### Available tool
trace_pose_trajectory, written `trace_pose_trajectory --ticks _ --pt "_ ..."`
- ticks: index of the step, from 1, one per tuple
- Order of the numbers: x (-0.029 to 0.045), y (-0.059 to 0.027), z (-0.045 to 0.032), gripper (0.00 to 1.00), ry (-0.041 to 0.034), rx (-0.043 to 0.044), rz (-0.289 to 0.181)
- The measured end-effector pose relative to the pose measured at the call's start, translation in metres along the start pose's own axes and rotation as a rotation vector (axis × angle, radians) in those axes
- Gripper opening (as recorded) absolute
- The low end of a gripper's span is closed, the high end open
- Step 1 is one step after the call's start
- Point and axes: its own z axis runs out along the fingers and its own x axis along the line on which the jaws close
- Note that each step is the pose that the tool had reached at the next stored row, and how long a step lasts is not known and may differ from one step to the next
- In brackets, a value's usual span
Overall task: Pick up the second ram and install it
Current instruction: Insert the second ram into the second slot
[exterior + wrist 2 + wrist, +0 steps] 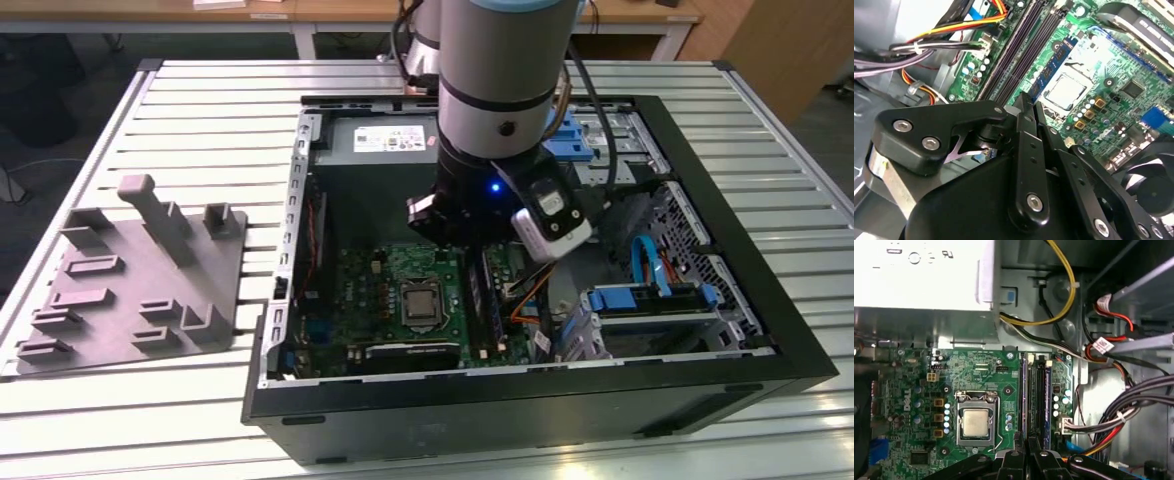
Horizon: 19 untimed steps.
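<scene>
My gripper (pixel 450 228) hangs inside the open computer case, low over the green motherboard (pixel 380 305). In both wrist views the two black fingers (pixel 1026 107) lie close together with no gap between them. They stand over one end of the long black memory slots (pixel 1036 395), which run beside the processor socket (pixel 975 422). The slots (pixel 1014 55) show dark with purplish edges. The second ram I cannot pick out: the gripper's own linkage (pixel 1026 455) hides whatever is between the fingertips.
A grey moulded fixture tray (pixel 134 290) lies on the slatted table at the exterior view's left. Cable bundles (pixel 1114 425) crowd one side of the slots. The power supply (pixel 380 140) and a blue drive cage (pixel 647 300) stand inside the black case walls (pixel 534 400).
</scene>
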Motion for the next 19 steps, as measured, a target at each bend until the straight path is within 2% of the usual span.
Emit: trace_pose_trajectory --ticks 4,10,14,19 --pt "0.0000 0.0000 0.0000 0.14 0.0004 -0.0149 -0.014" --pt "0.0000 0.0000 0.0001 0.14 0.0003 -0.0143 -0.013" --pt "0.0000 0.0000 0.0007 0.14 -0.0013 -0.0121 0.023" --pt "0.0000 0.0000 0.0009 0.14 -0.0015 -0.0121 0.025"
